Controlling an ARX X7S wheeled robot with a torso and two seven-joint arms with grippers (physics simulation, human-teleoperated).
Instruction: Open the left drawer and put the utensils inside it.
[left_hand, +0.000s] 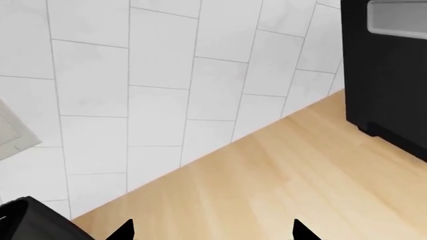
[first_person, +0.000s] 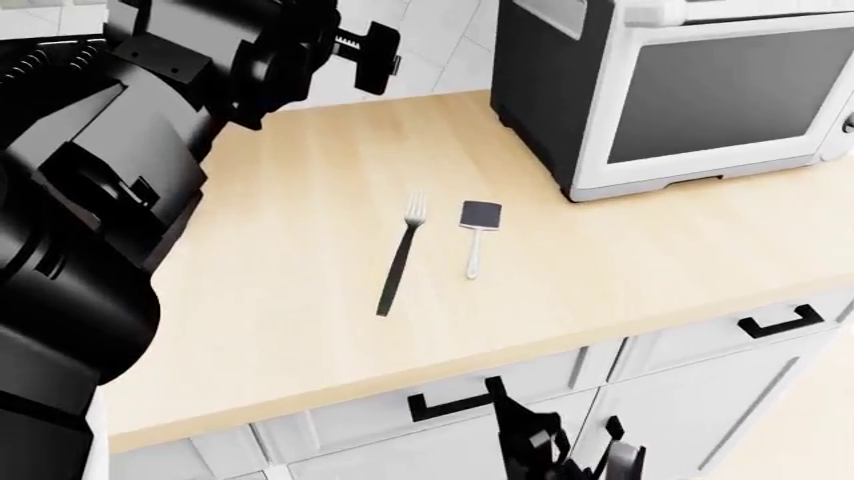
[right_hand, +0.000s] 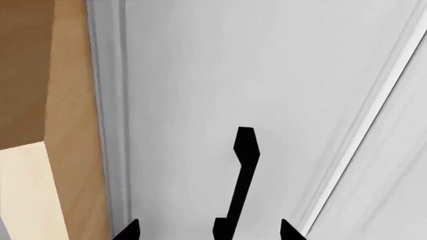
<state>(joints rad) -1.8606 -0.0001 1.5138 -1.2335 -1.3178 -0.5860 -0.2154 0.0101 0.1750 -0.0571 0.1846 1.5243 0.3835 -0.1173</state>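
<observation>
Handle (first_person: 447, 403) of left drawer (first_person: 441, 400) sitting just above right claw (first_person: 567, 455), claw wide open, drawer shut; fork (first_person: 402, 253), spatula (first_person: 477, 232) lying on table (first_person: 267, 300); left claw (first_person: 367, 55) far, can't tell

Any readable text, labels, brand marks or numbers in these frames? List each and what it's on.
None readable in any view.
Microwave: no brand or panel text visible.
Left drawer and its handle: blank.
Fork and spatula: no markings.
Wall tiles and counter: plain.
</observation>
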